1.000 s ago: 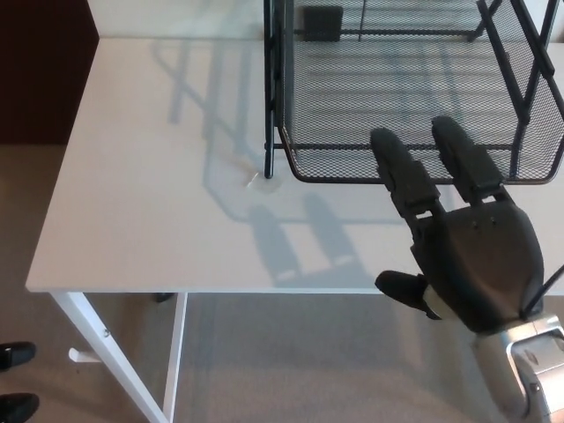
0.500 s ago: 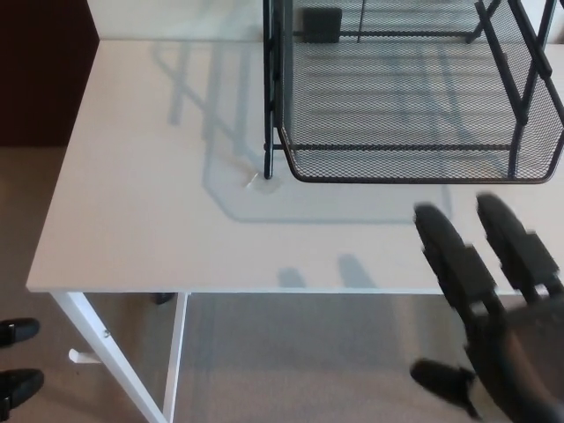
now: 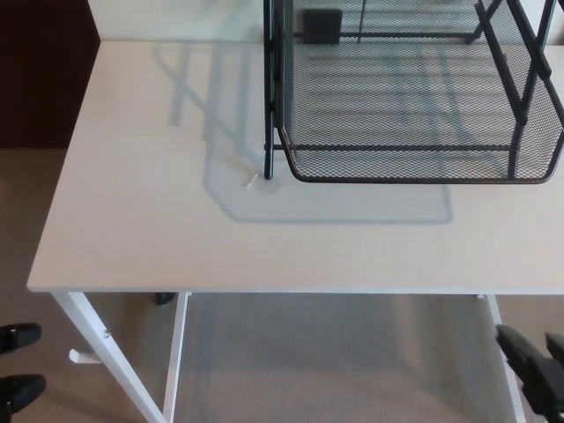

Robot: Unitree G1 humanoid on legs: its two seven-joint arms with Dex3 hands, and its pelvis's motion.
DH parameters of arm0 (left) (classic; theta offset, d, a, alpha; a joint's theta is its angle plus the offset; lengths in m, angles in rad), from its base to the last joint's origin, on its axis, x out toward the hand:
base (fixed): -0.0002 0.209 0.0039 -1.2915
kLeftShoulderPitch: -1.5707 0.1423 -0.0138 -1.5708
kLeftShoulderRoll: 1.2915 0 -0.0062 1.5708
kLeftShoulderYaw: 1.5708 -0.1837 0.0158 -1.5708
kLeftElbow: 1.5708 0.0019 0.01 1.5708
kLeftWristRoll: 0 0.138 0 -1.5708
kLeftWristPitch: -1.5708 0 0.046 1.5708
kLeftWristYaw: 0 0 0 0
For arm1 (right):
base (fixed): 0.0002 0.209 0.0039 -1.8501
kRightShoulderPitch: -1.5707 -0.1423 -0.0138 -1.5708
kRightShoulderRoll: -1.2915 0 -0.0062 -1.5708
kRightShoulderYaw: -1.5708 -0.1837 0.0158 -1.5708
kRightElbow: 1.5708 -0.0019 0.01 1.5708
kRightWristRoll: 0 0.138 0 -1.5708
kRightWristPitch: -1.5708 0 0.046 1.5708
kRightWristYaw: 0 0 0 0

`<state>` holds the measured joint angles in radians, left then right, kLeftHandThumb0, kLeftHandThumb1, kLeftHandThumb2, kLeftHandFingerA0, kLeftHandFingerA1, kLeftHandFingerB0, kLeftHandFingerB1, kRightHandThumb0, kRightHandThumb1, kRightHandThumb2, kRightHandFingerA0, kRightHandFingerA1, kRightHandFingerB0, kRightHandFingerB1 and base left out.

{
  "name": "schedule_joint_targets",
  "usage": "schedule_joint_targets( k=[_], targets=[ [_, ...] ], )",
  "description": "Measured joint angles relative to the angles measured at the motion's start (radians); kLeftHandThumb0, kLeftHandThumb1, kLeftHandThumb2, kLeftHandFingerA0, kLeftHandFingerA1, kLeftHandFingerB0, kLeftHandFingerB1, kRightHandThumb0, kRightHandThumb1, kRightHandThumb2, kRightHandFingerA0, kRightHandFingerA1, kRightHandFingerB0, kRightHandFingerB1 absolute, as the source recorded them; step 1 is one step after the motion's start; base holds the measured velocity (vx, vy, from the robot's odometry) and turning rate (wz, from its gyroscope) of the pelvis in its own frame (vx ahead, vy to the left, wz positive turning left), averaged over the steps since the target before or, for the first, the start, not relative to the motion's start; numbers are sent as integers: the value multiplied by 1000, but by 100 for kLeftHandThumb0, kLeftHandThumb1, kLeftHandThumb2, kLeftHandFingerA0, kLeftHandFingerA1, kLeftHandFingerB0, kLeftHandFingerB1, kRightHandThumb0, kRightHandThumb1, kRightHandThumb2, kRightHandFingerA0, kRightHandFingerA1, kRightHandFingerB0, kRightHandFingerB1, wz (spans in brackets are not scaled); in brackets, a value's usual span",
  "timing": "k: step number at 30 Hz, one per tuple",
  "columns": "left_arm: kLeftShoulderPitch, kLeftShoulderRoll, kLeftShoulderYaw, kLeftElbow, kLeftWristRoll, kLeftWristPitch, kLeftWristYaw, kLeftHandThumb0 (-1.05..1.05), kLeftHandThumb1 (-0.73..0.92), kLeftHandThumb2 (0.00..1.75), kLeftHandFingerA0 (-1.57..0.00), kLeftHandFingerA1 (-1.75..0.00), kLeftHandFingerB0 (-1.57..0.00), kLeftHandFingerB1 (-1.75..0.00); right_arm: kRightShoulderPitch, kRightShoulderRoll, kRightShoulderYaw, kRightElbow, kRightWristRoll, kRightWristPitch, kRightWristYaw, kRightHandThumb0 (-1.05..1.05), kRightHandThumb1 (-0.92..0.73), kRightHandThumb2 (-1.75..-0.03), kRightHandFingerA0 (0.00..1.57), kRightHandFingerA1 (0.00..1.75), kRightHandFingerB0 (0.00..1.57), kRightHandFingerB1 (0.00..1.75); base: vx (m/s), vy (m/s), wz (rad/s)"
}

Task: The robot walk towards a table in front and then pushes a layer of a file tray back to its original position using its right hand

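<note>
- Dark brown panel (image 3: 44, 70), 10 o'clock corner, beside the tabletop (image 3: 141, 238) edge.
- Beige carpet floor (image 3: 326, 361) showing below the tabletop, 6 o'clock.
- Two black fingers of the robot's left hand, 8 o'clock, above the floor by a white leg (image 3: 110, 352).

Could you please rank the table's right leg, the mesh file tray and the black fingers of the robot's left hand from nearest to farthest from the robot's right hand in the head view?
From the right hand, bottom right corner:
1. Table's right leg, just up-left of it.
2. Mesh file tray, upper right on the table.
3. Black fingers of the left hand, far bottom left above the floor.
</note>
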<state>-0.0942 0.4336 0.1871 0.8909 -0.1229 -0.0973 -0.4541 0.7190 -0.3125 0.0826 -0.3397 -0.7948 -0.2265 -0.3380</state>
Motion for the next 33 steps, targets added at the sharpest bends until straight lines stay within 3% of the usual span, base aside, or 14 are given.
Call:
schedule_joint_targets(
  k=[1,6,15,17,22,33],
  targets=[
    [0,0,0,1,0,0,0,-9,58,57,-55,-52,-42,-39,-1,3,-7,17,15,-3,7,-49,-39,-79,0,32,0,26,0,0,0],
    [0,0,0,12,0,0,0,-14,56,59,-44,-49,-40,-40,-39,30,-50,147,98,-13,52,-53,-42,-79,1,25,0,21,0,0,0],
    [1,-1,1,19,0,0,0,-15,55,59,-43,-48,-40,-39,-135,66,-135,361,244,-13,156,-53,-41,-77,0,19,0,17,0,0,0],
    [1,-1,1,20,0,0,0,-17,55,60,-41,-50,-37,-40,-154,74,-149,400,274,-13,178,-57,-42,-78,1,28,0,18,0,0,0],
    [1,-1,4,25,-1,0,-1,-11,57,56,-47,-48,-39,-37,-194,91,-185,495,354,-14,238,-54,-41,-77,0,22,0,17,0,0,0],
    [19,-1,21,31,-1,0,-1,-14,56,56,-46,-48,-39,-37,-234,123,-255,623,527,-14,367,-55,-41,-77,1,26,0,17,0,0,0]
  ],
)
